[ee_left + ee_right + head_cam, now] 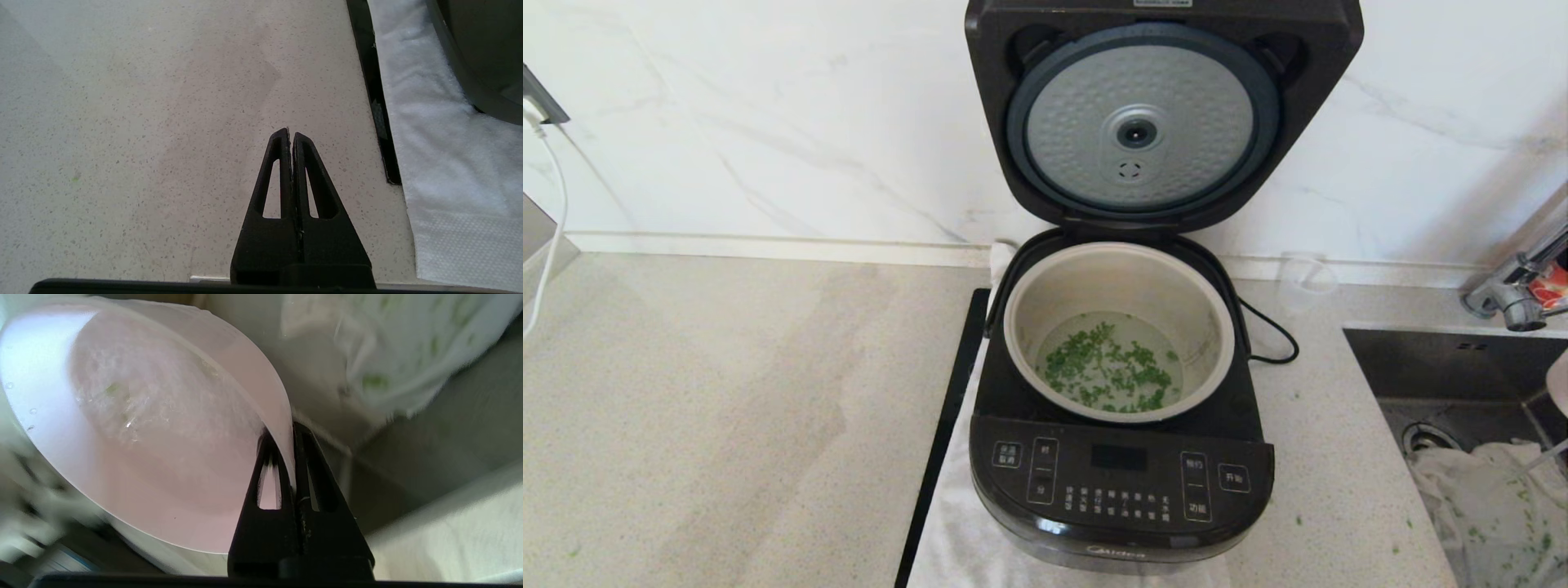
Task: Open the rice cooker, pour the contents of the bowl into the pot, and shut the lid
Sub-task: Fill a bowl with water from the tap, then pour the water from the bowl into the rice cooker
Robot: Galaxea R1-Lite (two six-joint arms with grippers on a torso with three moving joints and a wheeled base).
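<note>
Three views, quick pass. Head view: rice cooker (1121, 457) sits on a white cloth (956, 539) on the speckled surface (727, 392), lid (1152, 114) swung fully upright, dimpled silver underside facing me. Pot (1123, 282) is seated inside, and the contents (1111, 371) lie as green bits in a little liquid on its bottom, so I judge the pour done. Sink (1445, 359) at right holds a cloth flecked with green; a few green specks lie on the surface near it. Neither arm shows clearly here.

Left wrist view: left gripper (291, 134) parked over bare surface just beside the cloth, jaws pressed together, holding nothing.

Right wrist view: right gripper (288, 437) has its jaws clamped tight on the rim of the bowl (135, 428), pink inside wet, only a few green scraps sticking. Blurred background looks like the sink area.

My call: step in hand is parking the bowl, then shutting the lid. I'd keep the bowl level so drips don't spread, set it well apart from the cooker, release fully, then push the lid's top edge forward and down until it latches.
</note>
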